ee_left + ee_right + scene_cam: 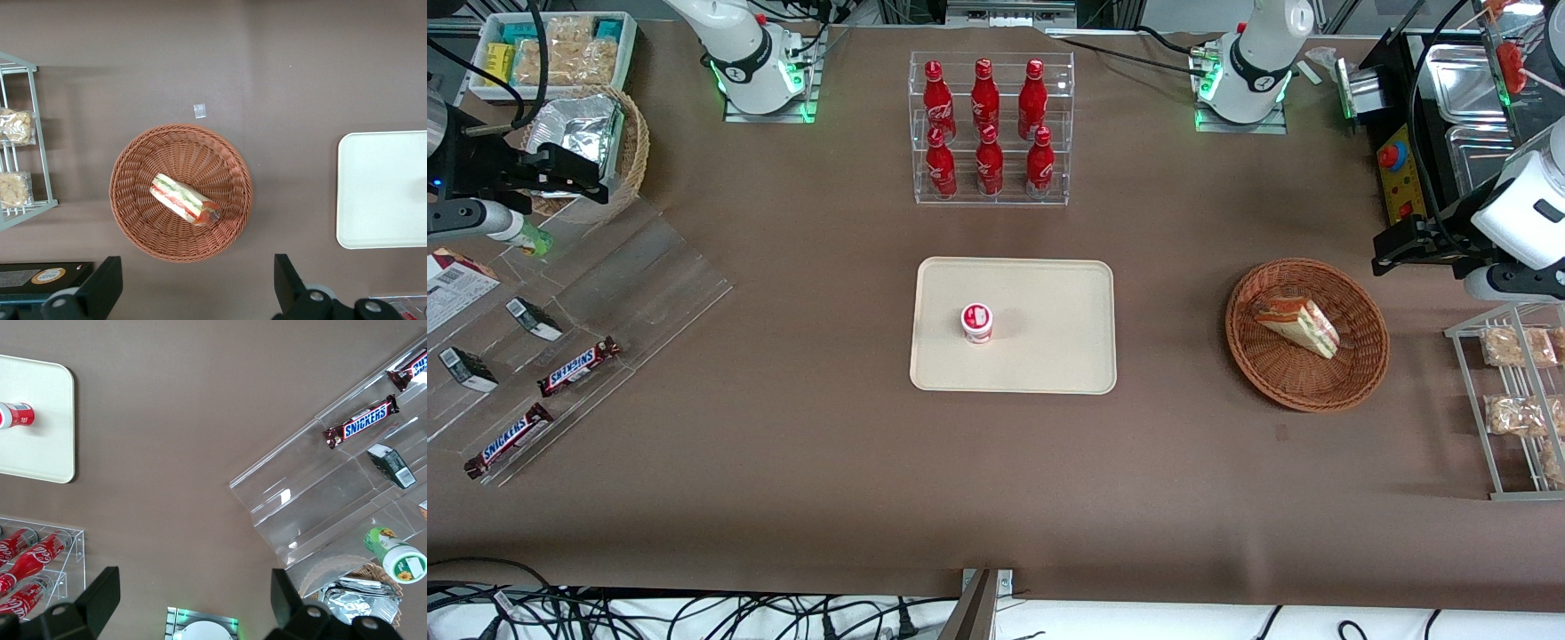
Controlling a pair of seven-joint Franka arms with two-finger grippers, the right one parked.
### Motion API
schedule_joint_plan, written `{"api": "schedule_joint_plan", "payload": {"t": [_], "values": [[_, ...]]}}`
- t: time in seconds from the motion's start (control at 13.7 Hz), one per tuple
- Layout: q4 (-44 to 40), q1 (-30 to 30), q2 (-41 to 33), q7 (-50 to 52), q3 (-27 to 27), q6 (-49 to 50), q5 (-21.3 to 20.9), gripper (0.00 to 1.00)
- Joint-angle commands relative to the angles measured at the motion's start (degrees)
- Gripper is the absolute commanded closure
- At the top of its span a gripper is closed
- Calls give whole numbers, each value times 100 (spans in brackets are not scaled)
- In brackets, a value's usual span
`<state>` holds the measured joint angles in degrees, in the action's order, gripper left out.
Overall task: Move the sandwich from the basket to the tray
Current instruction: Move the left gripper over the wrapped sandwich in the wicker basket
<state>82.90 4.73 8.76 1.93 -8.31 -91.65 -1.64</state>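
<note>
The sandwich (1296,325) (183,199), a wrapped white-bread wedge with red and green layers, lies on its side in the round reddish-brown basket (1316,400) (133,220). The cream tray (1049,356) (380,200) lies flat mid-table, toward the parked arm's end from the basket, with a small red-and-white cup (977,323) standing on it. My gripper (1400,244) (195,290) hangs high above the table beside the basket, toward the working arm's end. Its fingers (100,287) are spread wide, open and holding nothing, clear of the basket rim.
A wire rack (1516,400) with snack packets stands beside the basket at the working arm's end, near steel trays (1458,89). A clear rack of red bottles (990,129) stands farther from the camera than the tray. Acrylic shelves (578,364) with Snickers bars lie toward the parked arm's end.
</note>
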Motion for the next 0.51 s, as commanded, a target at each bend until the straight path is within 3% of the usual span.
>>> {"api": "schedule_joint_plan", "payload": {"t": [0.0,0.22,0.44], "values": [[-55,28,12,-114,-4,51,-65,0],[-37,107,20,-36,66,174,-117,0],[497,257,3,360,66,61,-161,0]]}}
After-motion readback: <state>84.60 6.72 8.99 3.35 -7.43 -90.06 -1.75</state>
